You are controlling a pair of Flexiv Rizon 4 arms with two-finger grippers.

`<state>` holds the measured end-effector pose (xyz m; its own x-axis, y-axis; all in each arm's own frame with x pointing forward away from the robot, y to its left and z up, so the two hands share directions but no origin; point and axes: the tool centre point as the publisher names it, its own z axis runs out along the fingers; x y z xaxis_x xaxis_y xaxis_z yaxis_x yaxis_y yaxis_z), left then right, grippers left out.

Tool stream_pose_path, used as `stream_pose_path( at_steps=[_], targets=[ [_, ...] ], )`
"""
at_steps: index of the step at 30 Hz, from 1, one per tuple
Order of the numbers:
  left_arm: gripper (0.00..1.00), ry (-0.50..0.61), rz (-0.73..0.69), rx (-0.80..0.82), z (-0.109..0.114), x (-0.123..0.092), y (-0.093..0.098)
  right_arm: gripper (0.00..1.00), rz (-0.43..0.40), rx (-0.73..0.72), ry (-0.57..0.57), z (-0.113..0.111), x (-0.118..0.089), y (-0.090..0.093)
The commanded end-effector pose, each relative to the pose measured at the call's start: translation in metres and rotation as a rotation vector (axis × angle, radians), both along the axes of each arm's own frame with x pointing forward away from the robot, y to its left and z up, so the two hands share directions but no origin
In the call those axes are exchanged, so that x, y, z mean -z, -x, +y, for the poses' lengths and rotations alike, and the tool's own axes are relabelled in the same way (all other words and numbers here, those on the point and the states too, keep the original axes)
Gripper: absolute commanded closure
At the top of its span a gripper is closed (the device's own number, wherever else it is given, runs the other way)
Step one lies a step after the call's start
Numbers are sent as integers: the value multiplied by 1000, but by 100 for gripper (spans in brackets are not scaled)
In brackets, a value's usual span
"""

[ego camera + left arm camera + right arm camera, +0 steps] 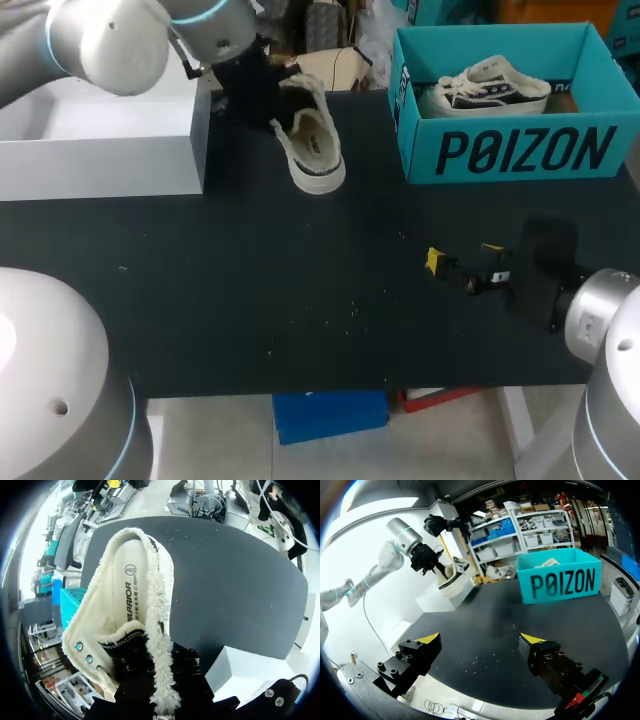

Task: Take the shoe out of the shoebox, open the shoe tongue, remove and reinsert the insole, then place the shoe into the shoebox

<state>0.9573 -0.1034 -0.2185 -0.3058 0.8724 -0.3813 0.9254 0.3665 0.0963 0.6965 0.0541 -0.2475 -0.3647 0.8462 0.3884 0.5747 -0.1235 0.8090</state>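
Observation:
A cream shoe [312, 145] with a fleece lining hangs tilted over the far left of the black table, heel towards me. My left gripper [258, 92] is shut on its fleecy upper edge beside the black tongue. In the left wrist view the shoe [125, 600] fills the space ahead of the gripper [156, 680], with the insole [129, 587] lying inside it. The teal shoebox [510, 150] stands at the far right with a second shoe [492, 88] in it. My right gripper [463, 256] is held well above the table's right front, open with nothing in it, as the right wrist view [480, 639] also shows.
A white block [100, 140] stands at the far left, right beside the held shoe. The shoebox [560, 580] lies ahead of my right gripper. Dark tabletop [300, 280] stretches between both grippers.

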Motion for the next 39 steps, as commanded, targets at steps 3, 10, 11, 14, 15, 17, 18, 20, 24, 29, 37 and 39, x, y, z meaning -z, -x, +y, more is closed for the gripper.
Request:
stream_pose_path(
  at_steps=[3, 10, 11, 14, 15, 17, 18, 20, 24, 29, 37, 39],
  targets=[
    [100, 158, -61, -368, 106, -66, 4, 0, -4, 7, -1, 2, 2, 1],
    [100, 208, -62, -579, 200, -74, -5, 0, -4, 7, -1, 2, 2, 1],
    [100, 208, -59, -604, 210, -73, -6, 0, -4, 7, -1, 2, 2, 1],
    [100, 227, -44, -673, 242, -67, -8, 0, -4, 7, -1, 2, 2, 1],
    [100, 231, -40, -695, 253, -64, -9, 0, -4, 7, -1, 2, 2, 1],
    [100, 238, -26, -730, 270, -58, -10, 0, -4, 7, -1, 2, 2, 1],
    [100, 240, -21, -746, 279, -54, -11, 0, -4, 7, -1, 2, 2, 1],
    [100, 237, -3, -781, 294, -47, -14, 0, -4, 7, -1, 2, 2, 1],
    [100, 216, 20, -824, 317, -33, -28, 0, -4, 7, -1, 2, 2, 1],
    [100, 197, 64, -872, 337, -11, -58, 0, -4, 7, -1, 2, 2, 1],
    [100, 164, 109, -893, 345, 13, -97, 0, -4, 7, -1, 2, 2, 1],
    [100, 158, 119, -889, 342, 22, -104, 0, -4, 7, -1, 2, 2, 1]
  ],
)
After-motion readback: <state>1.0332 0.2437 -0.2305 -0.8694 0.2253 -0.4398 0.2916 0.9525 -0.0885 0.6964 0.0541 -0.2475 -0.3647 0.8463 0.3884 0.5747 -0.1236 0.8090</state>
